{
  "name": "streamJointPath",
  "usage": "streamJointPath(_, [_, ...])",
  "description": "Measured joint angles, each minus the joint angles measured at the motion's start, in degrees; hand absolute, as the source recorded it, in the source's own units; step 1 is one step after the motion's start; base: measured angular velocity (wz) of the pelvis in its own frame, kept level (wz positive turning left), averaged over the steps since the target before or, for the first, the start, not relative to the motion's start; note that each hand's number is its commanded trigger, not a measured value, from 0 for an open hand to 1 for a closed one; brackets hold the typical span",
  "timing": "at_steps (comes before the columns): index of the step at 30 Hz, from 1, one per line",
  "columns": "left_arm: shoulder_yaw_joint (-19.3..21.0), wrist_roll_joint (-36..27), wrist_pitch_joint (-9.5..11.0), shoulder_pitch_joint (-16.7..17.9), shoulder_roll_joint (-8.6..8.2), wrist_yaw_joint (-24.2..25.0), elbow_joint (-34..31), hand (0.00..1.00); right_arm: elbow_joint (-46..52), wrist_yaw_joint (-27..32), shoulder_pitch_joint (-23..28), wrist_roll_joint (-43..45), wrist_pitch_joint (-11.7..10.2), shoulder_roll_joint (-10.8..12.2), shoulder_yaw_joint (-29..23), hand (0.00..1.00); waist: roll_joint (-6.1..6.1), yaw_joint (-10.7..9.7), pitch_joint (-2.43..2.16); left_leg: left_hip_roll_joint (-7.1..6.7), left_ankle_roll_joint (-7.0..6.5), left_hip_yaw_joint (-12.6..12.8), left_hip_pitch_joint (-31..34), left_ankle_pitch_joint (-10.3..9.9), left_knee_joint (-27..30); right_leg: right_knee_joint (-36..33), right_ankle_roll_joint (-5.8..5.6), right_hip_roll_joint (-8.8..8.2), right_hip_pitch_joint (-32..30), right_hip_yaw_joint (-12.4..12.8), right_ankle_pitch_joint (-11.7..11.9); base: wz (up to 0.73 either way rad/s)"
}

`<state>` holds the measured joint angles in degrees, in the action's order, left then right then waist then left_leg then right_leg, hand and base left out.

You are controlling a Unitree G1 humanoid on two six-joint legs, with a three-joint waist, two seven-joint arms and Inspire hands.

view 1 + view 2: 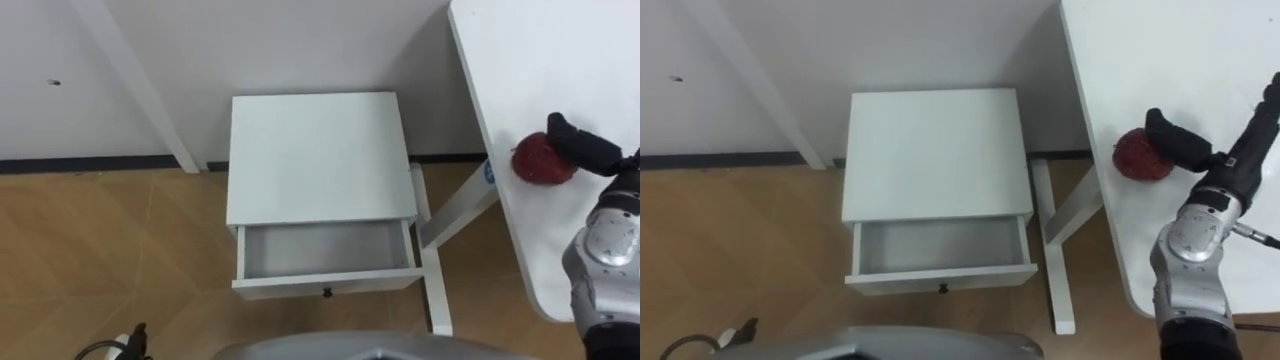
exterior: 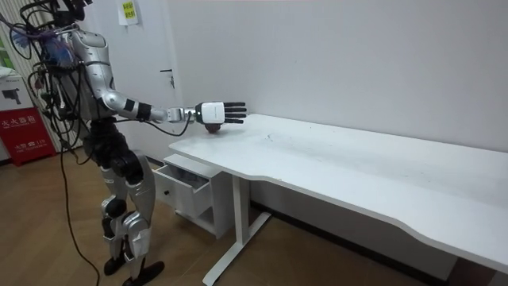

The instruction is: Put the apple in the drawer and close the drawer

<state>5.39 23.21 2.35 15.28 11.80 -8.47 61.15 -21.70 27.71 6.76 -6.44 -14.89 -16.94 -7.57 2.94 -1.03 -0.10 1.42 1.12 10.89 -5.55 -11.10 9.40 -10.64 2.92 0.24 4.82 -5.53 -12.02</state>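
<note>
A red apple (image 1: 538, 160) lies near the left edge of the white desk (image 1: 560, 60), to my right. My right hand (image 1: 590, 150) reaches over it, thumb against the apple's right side and fingers held straight, as the room view's right hand (image 2: 218, 112) shows above the apple (image 2: 213, 127). In front of me stands a white nightstand (image 1: 315, 155) with its drawer (image 1: 325, 283) pulled out and nothing inside. My left hand (image 1: 135, 345) hangs low at the bottom left edge, just a dark tip of it in sight.
The desk's white leg and foot (image 1: 435, 290) stand close to the drawer's right side. A white door frame stands at the wall left of the nightstand. Wooden floor lies to the left. I stand upright facing the nightstand.
</note>
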Motion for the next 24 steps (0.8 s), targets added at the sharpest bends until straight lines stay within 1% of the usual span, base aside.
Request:
streamJointPath(2, [0.01, 0.00, 0.00, 0.03, 0.05, 0.00, 0.00, 0.00, 0.18, -0.90, 0.15, 2.29, -0.03, -0.02, 1.29, 0.00, 0.07, 0.06, -0.08, 0.01, 0.00, 0.00, -0.02, 0.00, 0.10, -0.03, 0.00, -0.01, 0.08, -0.08, 0.00, 0.00])
streamJointPath(7, [-0.01, -0.01, 0.00, 0.02, 0.04, 0.03, -0.07, 0.00, 0.19, -3.65, 1.72, 2.69, 0.22, 0.16, 4.35, 0.00, 0.26, 0.39, -0.15, 0.01, 0.00, 0.02, -0.02, 0.00, 0.10, -0.02, 0.00, -0.02, 0.12, -0.14, 0.00, 0.00])
streamJointPath(10, [-0.01, 0.00, 0.00, 0.01, 0.04, 0.03, -0.08, 0.00, 0.17, -5.35, 2.33, 2.74, 1.24, 0.57, 4.65, 0.00, 0.30, 0.87, -0.15, 0.00, 0.00, 0.02, -0.06, 0.00, 0.08, 0.02, 0.00, -0.01, 0.15, -0.09, 0.00, 0.00])
streamJointPath(16, [0.00, 0.00, 0.10, -0.70, 0.01, 0.03, -0.10, 0.00, 0.14, -7.89, 2.56, 4.93, 1.29, 0.60, 4.71, 0.00, 0.44, 1.51, -0.07, 0.01, 0.00, 0.01, -0.04, 0.00, 0.00, 0.14, 0.00, 0.00, 0.15, -0.11, 0.00, 0.00])
streamJointPath(20, [-0.10, 0.01, 0.12, -0.47, 0.00, 0.12, -0.14, 0.00, 0.38, -7.97, 2.57, 7.22, 1.29, 0.89, 5.69, 0.00, 0.59, 1.49, 0.01, -0.01, 0.00, 0.06, -0.03, 0.00, -0.03, 0.24, 0.00, -0.02, 0.16, -0.06, 0.00, 0.00])
streamJointPath(21, [-0.12, 0.01, 0.11, -0.47, -0.02, 0.16, -0.14, 0.00, 0.38, -8.04, 2.56, 7.22, 1.29, 0.90, 5.94, 0.51, 0.60, 1.49, 0.02, -0.01, 0.00, 0.06, -0.02, 0.00, -0.03, 0.23, 0.00, -0.01, 0.15, -0.05, 0.00, 0.00])
streamJointPath(22, [-0.20, 0.06, 0.12, -0.46, -0.03, 0.16, -0.15, 0.00, 0.39, -8.61, 2.56, 7.29, 1.29, 0.89, 6.40, 1.00, 0.62, 1.48, 0.02, -0.01, 0.00, 0.06, -0.02, 0.00, -0.02, 0.22, 0.00, -0.01, 0.15, -0.07, 0.00, 0.00])
streamJointPath(24, [-0.76, 0.06, 0.12, -0.45, -0.01, 0.16, -0.19, 0.00, 0.39, -9.80, 2.56, 7.52, 1.29, 0.90, 6.55, 1.00, 0.54, 1.50, 0.06, -0.02, 0.00, 0.06, 0.01, 0.00, -0.02, 0.22, 0.00, -0.03, 0.15, -0.11, 0.00, 0.00])
